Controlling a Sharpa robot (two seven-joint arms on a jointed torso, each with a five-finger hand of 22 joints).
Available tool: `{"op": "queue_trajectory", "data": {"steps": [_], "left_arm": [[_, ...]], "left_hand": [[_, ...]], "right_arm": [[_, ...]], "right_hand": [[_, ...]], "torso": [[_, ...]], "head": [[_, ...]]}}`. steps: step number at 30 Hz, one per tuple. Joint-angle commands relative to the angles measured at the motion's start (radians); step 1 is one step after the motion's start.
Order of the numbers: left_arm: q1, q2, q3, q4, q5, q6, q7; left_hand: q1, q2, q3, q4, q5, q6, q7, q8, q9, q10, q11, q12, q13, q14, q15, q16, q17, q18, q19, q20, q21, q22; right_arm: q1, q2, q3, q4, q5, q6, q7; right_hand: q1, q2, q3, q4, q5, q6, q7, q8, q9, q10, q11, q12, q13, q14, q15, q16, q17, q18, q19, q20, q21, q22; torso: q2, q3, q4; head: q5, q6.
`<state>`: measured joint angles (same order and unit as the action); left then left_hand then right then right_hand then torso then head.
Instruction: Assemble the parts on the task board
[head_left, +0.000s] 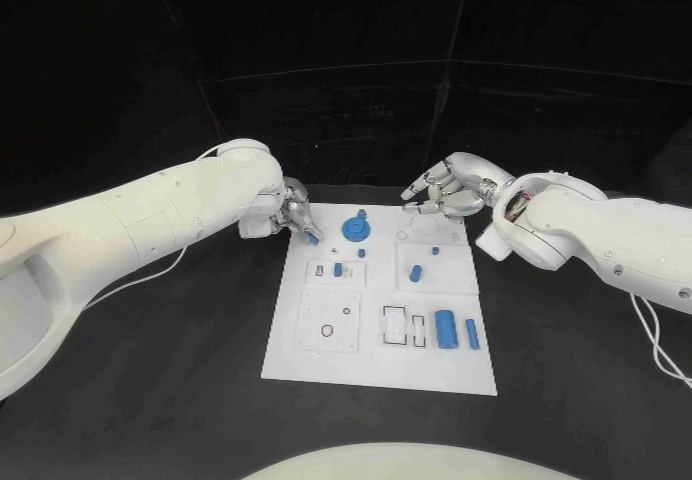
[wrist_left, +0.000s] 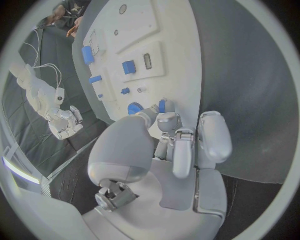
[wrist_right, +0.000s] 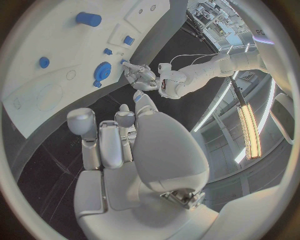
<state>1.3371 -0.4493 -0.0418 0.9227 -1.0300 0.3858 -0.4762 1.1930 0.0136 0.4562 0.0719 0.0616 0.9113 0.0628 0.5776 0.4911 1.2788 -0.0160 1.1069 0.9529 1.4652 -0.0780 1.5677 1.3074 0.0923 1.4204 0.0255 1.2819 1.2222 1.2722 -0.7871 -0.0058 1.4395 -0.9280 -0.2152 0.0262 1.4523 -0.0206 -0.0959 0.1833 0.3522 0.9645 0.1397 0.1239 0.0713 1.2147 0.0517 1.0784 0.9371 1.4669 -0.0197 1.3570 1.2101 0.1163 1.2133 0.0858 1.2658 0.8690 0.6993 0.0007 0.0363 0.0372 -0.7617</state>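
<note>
Two hands sit at the far end of my task board (head_left: 378, 370). On my left side, the left hand (head_left: 289, 214) is at the board's far left corner, its fingers pinching a small blue part (head_left: 312, 238) just above the white surface. Near the middle of that far edge lies the round blue gear (head_left: 356, 229). Further right, the right hand (head_left: 450, 192) hovers over the far right corner, fingers curled in and holding nothing I can see.
</note>
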Motion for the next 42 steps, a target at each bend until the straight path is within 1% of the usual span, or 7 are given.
{"op": "queue_trajectory", "data": {"steps": [1, 2, 9, 14, 20, 31, 42], "left_arm": [[0.002, -0.021, 0.000, 0.034, 0.067, -0.047, 0.019], [0.002, -0.032, 0.000, 0.050, 0.078, -0.057, 0.018], [-0.001, -0.115, -0.001, 0.186, 0.110, -0.144, -0.007], [-0.009, -0.172, -0.010, 0.285, 0.111, -0.212, -0.039], [-0.030, -0.222, -0.017, 0.383, 0.002, -0.267, -0.038], [-0.064, -0.244, -0.023, 0.432, -0.097, -0.312, -0.024], [-0.071, -0.241, -0.023, 0.442, -0.104, -0.284, -0.027]], "left_hand": [[-0.061, -0.018, 0.208, -0.133, 0.017, 0.000, -0.003, 0.021, 0.014, 0.012, -0.004, 0.010, 0.004, 0.106, 0.000, 0.003, 0.263, -0.008, 0.002, 0.006, -0.007, 0.004], [-0.092, -0.028, 0.250, -0.143, 0.019, -0.003, -0.004, 0.032, 0.022, 0.016, -0.005, 0.013, 0.005, 0.106, -0.001, 0.003, 0.263, -0.008, 0.003, 0.005, -0.007, 0.006], [-0.122, -0.040, 0.289, -0.164, 0.057, -0.001, -0.010, 0.052, 0.034, 0.027, -0.006, 0.026, 0.018, 0.106, -0.004, 0.003, 0.263, -0.010, 0.009, 0.003, 0.001, 0.017], [-0.131, -0.043, 0.299, -0.170, 0.067, -0.001, -0.011, 0.057, 0.037, 0.032, -0.008, 0.031, 0.024, 0.106, -0.005, 0.003, 0.263, -0.011, 0.012, 0.002, 0.005, 0.022], [-0.135, -0.046, 0.305, -0.175, 0.070, 0.000, -0.012, 0.060, 0.039, 0.033, -0.009, 0.029, 0.021, 0.106, -0.006, 0.003, 0.263, -0.012, 0.012, 0.001, 0.005, 0.024], [-0.136, -0.052, 0.308, -0.180, 0.070, 0.001, -0.013, 0.063, 0.040, 0.036, -0.010, 0.033, 0.025, 0.106, -0.006, 0.003, 0.263, -0.012, 0.013, 0.001, 0.006, 0.025], [-0.138, -0.055, 0.308, -0.182, 0.069, 0.002, -0.014, 0.064, 0.041, 0.038, -0.010, 0.034, 0.027, 0.106, -0.007, 0.003, 0.263, -0.012, 0.013, 0.001, 0.006, 0.024]], "right_arm": [[0.002, -0.001, 0.000, 0.001, 0.001, 0.008, 0.008], [0.002, -0.001, 0.000, 0.001, 0.001, 0.008, 0.007], [0.002, -0.003, 0.000, 0.000, 0.001, 0.009, 0.007], [0.002, -0.005, 0.000, 0.000, 0.001, 0.009, 0.008], [0.002, -0.006, 0.000, 0.001, 0.001, 0.009, 0.009], [0.002, -0.002, 0.000, -0.002, -0.001, 0.010, 0.012], [0.001, -0.002, 0.000, -0.004, -0.004, 0.013, 0.008]], "right_hand": [[-0.001, -0.001, 0.000, -0.004, 0.007, -0.001, 0.002, 0.007, -0.001, -0.006, 0.001, 0.000, 0.002, 0.029, -0.003, -0.003, 0.002, 0.016, -0.008, 0.000, -0.004, -0.002], [-0.001, -0.001, 0.000, -0.004, 0.007, -0.001, 0.002, 0.007, -0.001, -0.006, 0.001, 0.000, 0.002, 0.029, -0.003, -0.003, 0.002, 0.016, -0.008, 0.000, -0.004, -0.002], [0.000, -0.001, 0.001, -0.005, 0.008, -0.001, 0.002, 0.007, -0.001, -0.006, 0.001, 0.000, 0.002, 0.029, -0.003, -0.002, 0.002, 0.016, -0.008, 0.000, -0.004, -0.002], [0.000, -0.001, 0.001, -0.005, 0.009, -0.001, 0.002, 0.007, -0.001, -0.006, 0.001, 0.000, 0.002, 0.029, -0.003, -0.003, 0.002, 0.016, -0.008, 0.000, -0.004, -0.002], [0.000, 0.000, 0.002, -0.006, 0.011, 0.000, 0.002, 0.008, -0.001, -0.006, 0.001, 0.000, 0.002, 0.029, -0.003, -0.002, 0.003, 0.016, -0.008, 0.000, -0.004, -0.002], [0.000, 0.000, 0.002, -0.006, 0.011, 0.000, 0.002, 0.008, -0.001, -0.006, 0.001, 0.000, 0.002, 0.029, -0.003, -0.002, 0.003, 0.016, -0.008, 0.000, -0.004, -0.002], [0.000, 0.000, 0.002, -0.006, 0.011, 0.000, 0.002, 0.008, -0.001, -0.006, 0.001, 0.000, 0.002, 0.029, -0.003, -0.002, 0.003, 0.016, -0.008, 0.000, -0.004, -0.002]], "torso": [[-0.001, 0.0005, 0.0019], [-0.001, 0.0004, 0.0024], [-0.005, 0.0005, 0.0069], [-0.007, 0.0008, 0.0085], [-0.006, -0.0005, 0.0075], [-0.003, -0.0012, 0.0057], [-0.004, 0.0011, 0.0044]], "head": [[0.003, 0.001], [0.003, 0.001], [0.004, 0.001], [0.003, -0.001], [0.011, 0.002], [0.013, 0.000], [0.012, -0.003]]}}
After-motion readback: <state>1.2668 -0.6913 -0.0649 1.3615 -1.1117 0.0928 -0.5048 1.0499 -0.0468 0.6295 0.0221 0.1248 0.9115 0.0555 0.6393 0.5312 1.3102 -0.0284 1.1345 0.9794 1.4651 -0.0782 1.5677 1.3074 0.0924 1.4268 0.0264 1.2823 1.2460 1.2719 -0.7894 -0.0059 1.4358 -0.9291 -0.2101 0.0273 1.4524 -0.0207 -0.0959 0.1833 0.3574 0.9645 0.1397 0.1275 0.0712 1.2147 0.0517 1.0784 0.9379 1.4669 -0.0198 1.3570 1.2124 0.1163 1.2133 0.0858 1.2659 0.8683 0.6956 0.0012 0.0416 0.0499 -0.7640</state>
